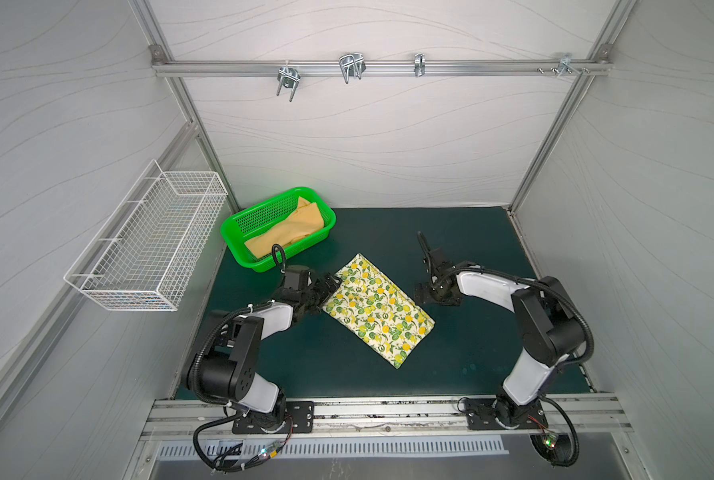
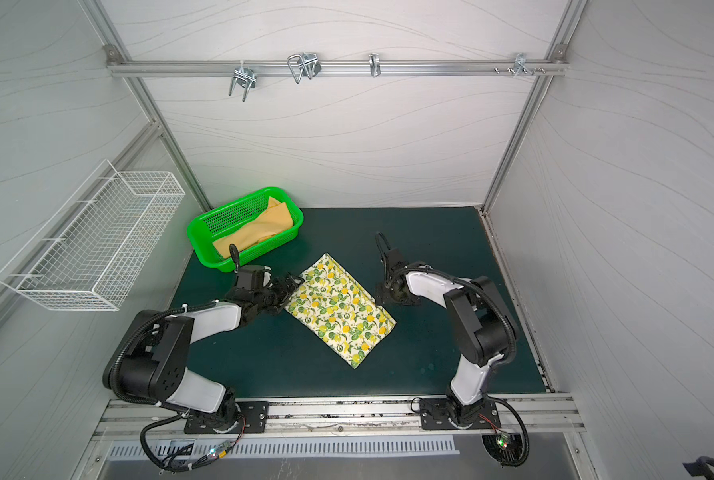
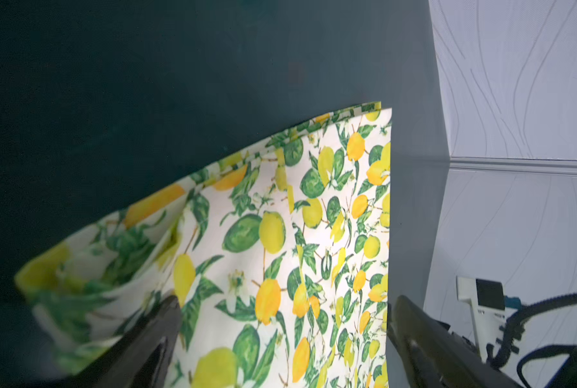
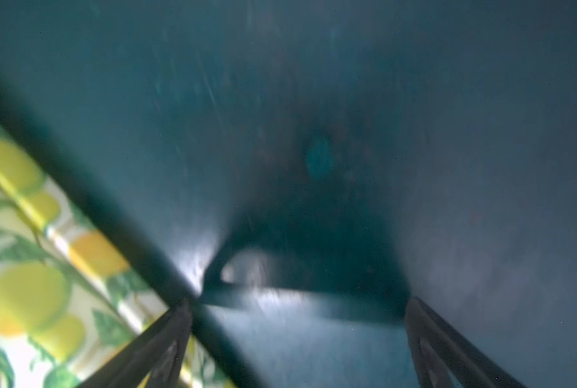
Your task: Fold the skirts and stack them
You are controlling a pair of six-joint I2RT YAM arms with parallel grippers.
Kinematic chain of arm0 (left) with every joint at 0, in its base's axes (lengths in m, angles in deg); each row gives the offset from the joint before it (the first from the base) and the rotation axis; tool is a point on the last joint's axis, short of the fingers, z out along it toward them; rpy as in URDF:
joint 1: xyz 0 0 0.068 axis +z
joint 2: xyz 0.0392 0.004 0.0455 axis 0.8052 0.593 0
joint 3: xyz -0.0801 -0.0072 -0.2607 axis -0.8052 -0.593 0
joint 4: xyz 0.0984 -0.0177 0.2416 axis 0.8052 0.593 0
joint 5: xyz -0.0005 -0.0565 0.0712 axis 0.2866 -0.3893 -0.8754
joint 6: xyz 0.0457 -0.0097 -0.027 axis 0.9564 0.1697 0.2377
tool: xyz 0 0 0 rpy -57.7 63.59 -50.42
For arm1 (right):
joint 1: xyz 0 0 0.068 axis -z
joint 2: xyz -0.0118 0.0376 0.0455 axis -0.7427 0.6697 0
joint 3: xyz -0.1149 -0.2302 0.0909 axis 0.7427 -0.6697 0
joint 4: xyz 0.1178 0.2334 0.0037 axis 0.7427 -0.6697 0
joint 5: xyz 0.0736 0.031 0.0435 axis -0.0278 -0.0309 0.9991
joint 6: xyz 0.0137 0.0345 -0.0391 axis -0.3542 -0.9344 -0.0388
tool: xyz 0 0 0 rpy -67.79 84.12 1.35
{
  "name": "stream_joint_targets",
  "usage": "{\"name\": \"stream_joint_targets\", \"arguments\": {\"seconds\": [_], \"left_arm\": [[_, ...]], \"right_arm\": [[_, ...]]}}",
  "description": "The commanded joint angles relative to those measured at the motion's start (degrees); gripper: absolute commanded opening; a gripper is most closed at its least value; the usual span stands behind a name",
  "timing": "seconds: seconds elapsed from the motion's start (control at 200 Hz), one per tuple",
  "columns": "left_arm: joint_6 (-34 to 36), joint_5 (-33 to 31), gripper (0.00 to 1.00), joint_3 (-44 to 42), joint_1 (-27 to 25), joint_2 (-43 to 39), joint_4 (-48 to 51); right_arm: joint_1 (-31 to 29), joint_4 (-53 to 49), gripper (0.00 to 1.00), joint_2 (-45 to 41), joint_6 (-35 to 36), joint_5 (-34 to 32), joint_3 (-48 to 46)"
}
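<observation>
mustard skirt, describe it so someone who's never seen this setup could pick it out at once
Start at the dark green mat covering the table and find the bright green plastic basket at its far left corner. The mustard skirt lies bunched inside it. It is plain yellow with no print, unlike the lemon-print skirt lying flat on the mat's middle.
</observation>
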Motion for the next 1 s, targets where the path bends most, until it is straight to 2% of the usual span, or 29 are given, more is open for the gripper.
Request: {"name": "stream_joint_targets", "arguments": {"seconds": [0.0,0.09,0.175,0.375,0.435,0.635,0.996], "left_arm": [[-4.74,-4.42,0.99,-3.18,-3.2,-3.02,0.7],[-5.63,-5.96,0.99,-3.91,-4.87,-5.92,1.82],[-5.86,-5.95,0.99,-3.46,-4.93,-8.72,3.72],[-1.16,-6.46,0.99,3.57,-4.93,-13.99,14.12],[0.93,-5.77,0.99,6.91,-4.93,-14.06,17.15],[8.43,-4.39,0.99,16.72,-4.68,-7.88,24.81],[10.36,-0.09,0.99,17.38,-0.03,3.93,21.09]], "right_arm": [[1.26,-2.16,0.99,4.43,1.79,2.56,3.99],[1.72,-2.05,0.99,4.8,1.87,4.25,6.88],[1.73,-1.94,0.99,1.77,1.01,6.16,7.27],[1.3,-1.7,0.99,-10.99,-4.19,11.95,-0.02],[-0.17,-1.57,0.99,-15.44,-5.44,11.43,-3.18],[-5.53,-0.57,0.99,-27.29,-11.75,9.1,-12.5],[-11.9,3.1,0.99,-29.96,-19.76,6.68,-22.43]]}}
